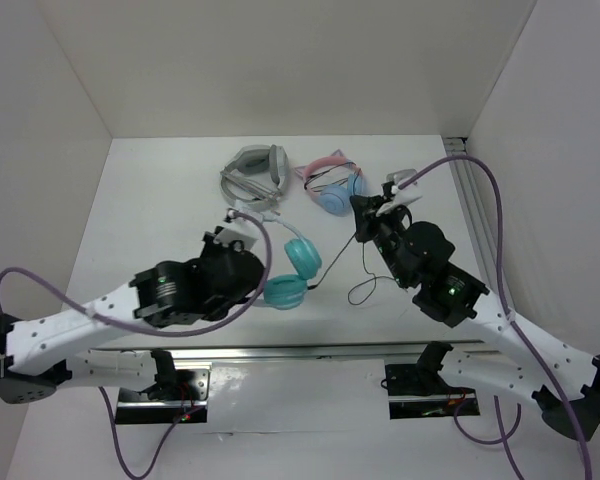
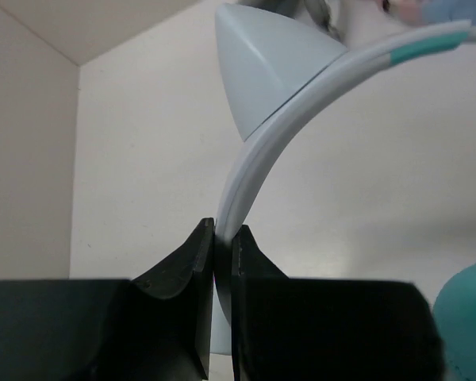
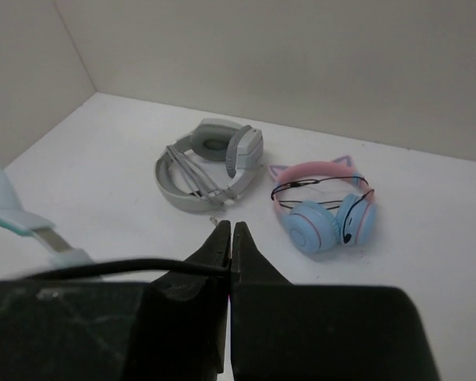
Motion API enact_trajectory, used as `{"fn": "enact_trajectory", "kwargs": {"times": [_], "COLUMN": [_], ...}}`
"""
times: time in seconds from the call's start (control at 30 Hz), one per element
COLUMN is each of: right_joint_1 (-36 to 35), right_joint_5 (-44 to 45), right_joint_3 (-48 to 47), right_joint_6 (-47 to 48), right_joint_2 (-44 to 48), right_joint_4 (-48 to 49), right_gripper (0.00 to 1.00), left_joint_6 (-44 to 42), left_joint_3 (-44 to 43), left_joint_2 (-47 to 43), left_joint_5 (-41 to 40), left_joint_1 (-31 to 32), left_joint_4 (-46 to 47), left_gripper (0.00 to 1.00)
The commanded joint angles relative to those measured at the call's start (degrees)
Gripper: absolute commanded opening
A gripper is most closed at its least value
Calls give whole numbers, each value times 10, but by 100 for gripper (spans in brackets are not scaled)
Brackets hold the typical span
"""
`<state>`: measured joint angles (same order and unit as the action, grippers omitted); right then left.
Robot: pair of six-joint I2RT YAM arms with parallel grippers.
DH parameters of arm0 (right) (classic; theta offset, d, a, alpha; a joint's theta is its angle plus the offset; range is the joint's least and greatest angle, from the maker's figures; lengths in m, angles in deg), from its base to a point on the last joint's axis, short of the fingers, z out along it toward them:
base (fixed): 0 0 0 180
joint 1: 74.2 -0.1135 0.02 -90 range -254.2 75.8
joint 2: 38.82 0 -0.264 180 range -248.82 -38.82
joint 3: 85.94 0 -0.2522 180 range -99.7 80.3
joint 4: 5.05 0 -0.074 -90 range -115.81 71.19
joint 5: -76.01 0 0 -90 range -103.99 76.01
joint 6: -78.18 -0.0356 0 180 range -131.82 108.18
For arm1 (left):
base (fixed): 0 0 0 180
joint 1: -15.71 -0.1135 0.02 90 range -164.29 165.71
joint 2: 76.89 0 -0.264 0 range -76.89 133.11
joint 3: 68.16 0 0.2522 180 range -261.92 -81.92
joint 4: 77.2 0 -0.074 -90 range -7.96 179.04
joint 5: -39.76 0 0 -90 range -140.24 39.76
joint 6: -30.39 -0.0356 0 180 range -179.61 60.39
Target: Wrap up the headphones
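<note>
The teal headphones (image 1: 292, 272) hang above the table's middle, two ear cups side by side, pale headband (image 1: 252, 217) arching up to the left. My left gripper (image 1: 230, 232) is shut on that headband; in the left wrist view the band (image 2: 258, 151) rises from between the fingers, with a pale cat ear (image 2: 266, 67) above. The thin black cable (image 1: 358, 275) runs from the cups rightward and loops on the table. My right gripper (image 1: 364, 218) is shut on the cable (image 3: 103, 270), which enters its jaws from the left.
Grey headphones (image 1: 254, 175) lie at the back centre, also in the right wrist view (image 3: 206, 163). Pink-banded light-blue headphones (image 1: 335, 185) lie to their right (image 3: 324, 206). White walls enclose the table on three sides.
</note>
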<state>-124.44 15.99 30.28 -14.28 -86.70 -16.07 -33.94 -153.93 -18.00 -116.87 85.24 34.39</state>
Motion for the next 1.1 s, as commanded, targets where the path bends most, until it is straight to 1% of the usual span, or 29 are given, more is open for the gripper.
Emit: {"fn": "enact_trajectory", "kwargs": {"times": [0.0,0.03,0.07,0.1,0.17,0.27,0.33,0.4,0.43,0.53,0.57,0.6,0.67,0.7,0.73,0.8,0.97,1.07], "right_joint_1": [1,1,1,1,1,1,1,1,1,-4,-4,-4,-4,-4,-4,-4,8,29], "right_joint_5": [-2,-2,-12,-26,-38,-64,-92,-92,-92,-101,-101,-101,-101,-101,-101,-101,-76,-76], "right_joint_3": [-67,-95,-109,-122,-159,-195,-221,-228,-228,-228,-228,-228,-241,-241,-241,-241,-241,-223], "right_joint_6": [36,42,47,61,72,90,98,105,105,115,115,115,115,115,115,115,115,105], "right_joint_2": [-26,-34,-42,-63,-89,-138,-179,-210,-217,-235,-240,-247,-268,-274,-285,-294,-320,-312], "right_joint_4": [-71,-79,-87,-105,-123,-154,-186,-199,-199,-199,-199,-199,-214,-214,-214,-219,-224,-202], "right_gripper": [0,0,0,0,0,0,0,0,0,0,0,0,0,0,0,0,0,0], "left_joint_6": [-68,-86,-105,-126,-133,-153,-159,-176,-185,-219,-228,-236,-256,-261,-267,-267,-273,-273], "left_joint_3": [29,36,42,48,41,23,12,23,32,62,67,67,80,80,88,93,99,104], "left_joint_2": [39,47,54,67,82,117,140,134,112,72,60,40,25,18,13,8,-32,-58], "left_joint_5": [102,140,224,258,319,373,374,381,393,393,393,388,380,375,366,373,391,383], "left_joint_1": [-62,-97,-172,-201,-241,-266,-266,-245,-228,-195,-165,-150,-117,-90,-80,-58,-53,-48], "left_joint_4": [64,111,138,155,185,192,192,200,210,239,239,239,239,244,244,244,244,239], "left_gripper": [0,0,0,0,0,0,0,0,0,0,0,0,0,0,0,0,0,0]}}
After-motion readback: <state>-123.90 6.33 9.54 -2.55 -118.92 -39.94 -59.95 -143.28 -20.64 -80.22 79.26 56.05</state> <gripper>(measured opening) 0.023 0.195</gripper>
